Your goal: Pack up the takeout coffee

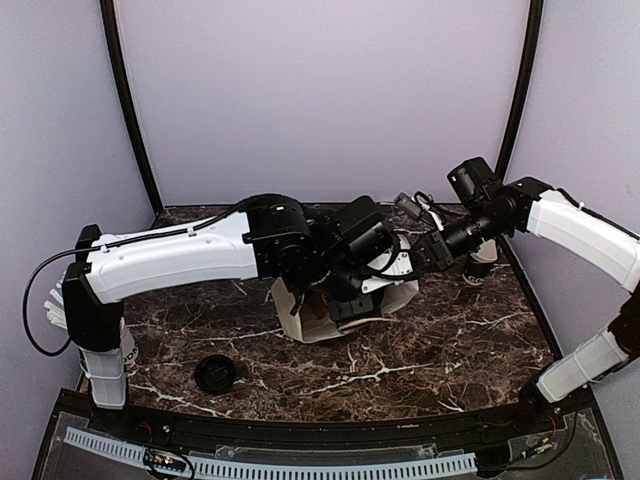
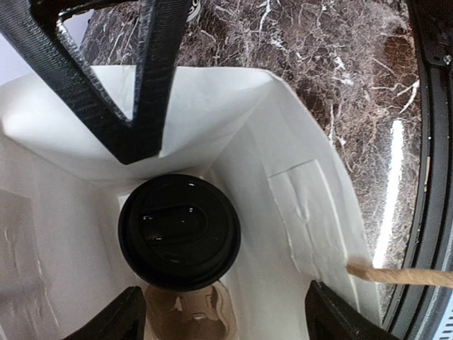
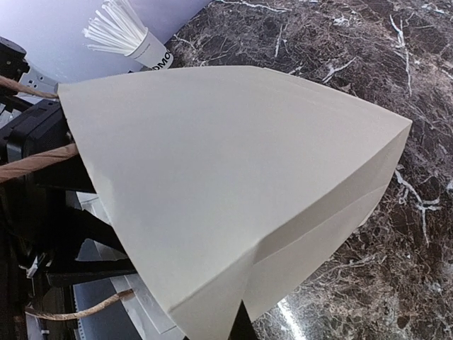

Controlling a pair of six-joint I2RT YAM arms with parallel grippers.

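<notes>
The takeout coffee [image 2: 178, 230], a cup under a black plastic lid, stands upright at the bottom of a white paper bag [image 2: 297, 205]; only its lid shows. My left gripper [image 2: 226, 315] reaches down into the bag's mouth [image 1: 300, 322], open, its fingers wide apart just above the cup and not touching it. My right gripper [image 1: 425, 250] is at the bag's right rim, shut on the bag's wall [image 3: 233, 177]; one of its black fingers [image 2: 141, 78] shows over the rim in the left wrist view. In the top view the cup is hidden by the bag and arm.
A loose flat black lid [image 1: 215, 373] lies on the marble table near the front left. A cup of white straws [image 3: 127, 35] stands by the left arm's base. Another black cup [image 1: 481, 262] sits behind my right arm. The bag's twine handles [image 3: 35, 163] stick out.
</notes>
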